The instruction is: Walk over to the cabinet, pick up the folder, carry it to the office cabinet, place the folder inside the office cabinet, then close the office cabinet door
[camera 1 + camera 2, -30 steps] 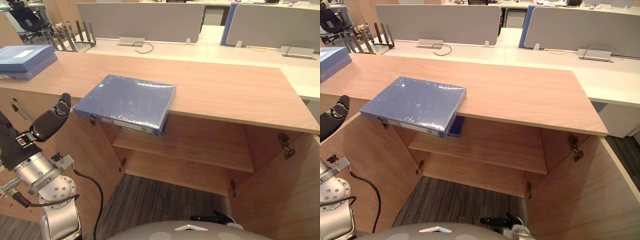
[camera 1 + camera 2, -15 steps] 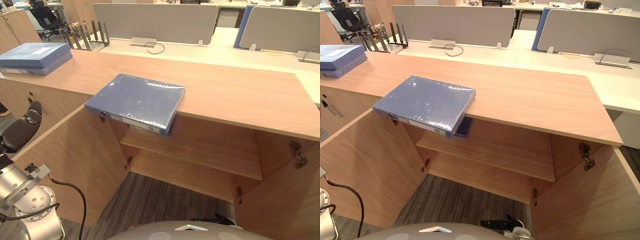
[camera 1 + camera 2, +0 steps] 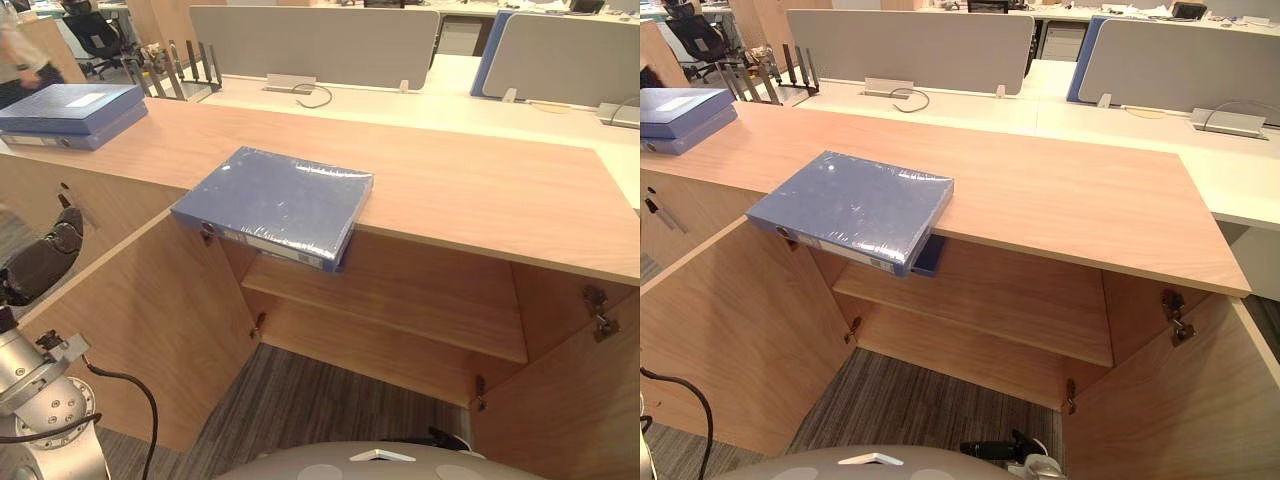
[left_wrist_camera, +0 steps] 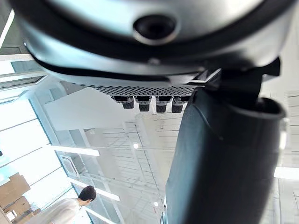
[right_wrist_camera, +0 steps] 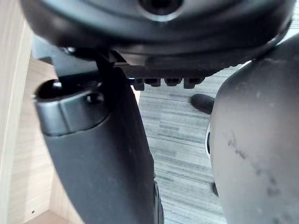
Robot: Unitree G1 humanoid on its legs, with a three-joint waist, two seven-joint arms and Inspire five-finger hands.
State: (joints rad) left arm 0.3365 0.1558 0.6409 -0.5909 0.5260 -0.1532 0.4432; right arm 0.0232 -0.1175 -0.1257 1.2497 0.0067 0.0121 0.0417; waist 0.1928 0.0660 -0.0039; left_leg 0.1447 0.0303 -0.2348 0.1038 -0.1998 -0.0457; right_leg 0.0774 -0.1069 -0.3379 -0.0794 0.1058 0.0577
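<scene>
A blue folder in clear wrap lies flat on the wooden cabinet top, with its near corner over the front edge above the open cabinet. My left hand hangs at the far left, outside the open left door, well apart from the folder. In the left wrist view its fingers and thumb are relaxed and hold nothing. In the right wrist view my right hand is low near the floor and is also empty.
Both cabinet doors stand open, the right door close by. A shelf runs inside, with a dark blue item on it. Another blue folder lies far left on top. Grey desk dividers stand behind. A person is at the far left.
The camera view has shifted a little. My left hand has moved further left, away from the folder. The folder has stayed in place on the cabinet top.
</scene>
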